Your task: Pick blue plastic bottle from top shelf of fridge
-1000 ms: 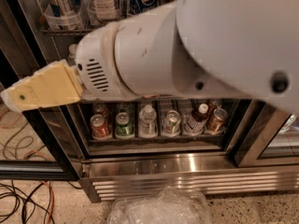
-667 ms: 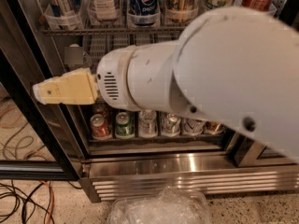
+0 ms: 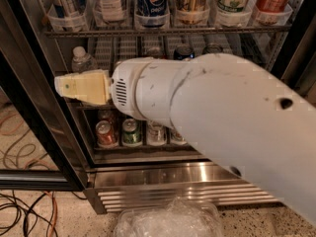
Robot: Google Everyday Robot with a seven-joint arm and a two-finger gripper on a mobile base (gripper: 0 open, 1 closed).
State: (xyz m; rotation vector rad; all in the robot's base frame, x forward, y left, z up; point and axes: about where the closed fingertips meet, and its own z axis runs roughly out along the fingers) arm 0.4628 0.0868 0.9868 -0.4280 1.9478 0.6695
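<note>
The fridge (image 3: 163, 179) stands open in front of me. Its top shelf (image 3: 168, 31) is a wire rack with clear front cups holding tall bottles. The clear bottle with a white label (image 3: 109, 1) stands second from the left, beside a dark blue Pepsi bottle (image 3: 150, 1); only its lower part shows. My gripper (image 3: 81, 87), cream-coloured, points left at the end of the big white arm (image 3: 222, 117). It sits in front of the middle rack, well below the labelled bottle and a little left of it, holding nothing that I can see.
A small water bottle (image 3: 81, 59) stands on the middle rack just above the gripper. Small cans (image 3: 131, 132) line the bottom rack. The black door frame (image 3: 34, 107) runs down the left. Cables (image 3: 19, 211) lie on the floor; a crumpled clear plastic bag (image 3: 168, 221) lies below.
The gripper has moved to the right and slightly down in front of the racks. More of the top shelf's bottles has come into view.
</note>
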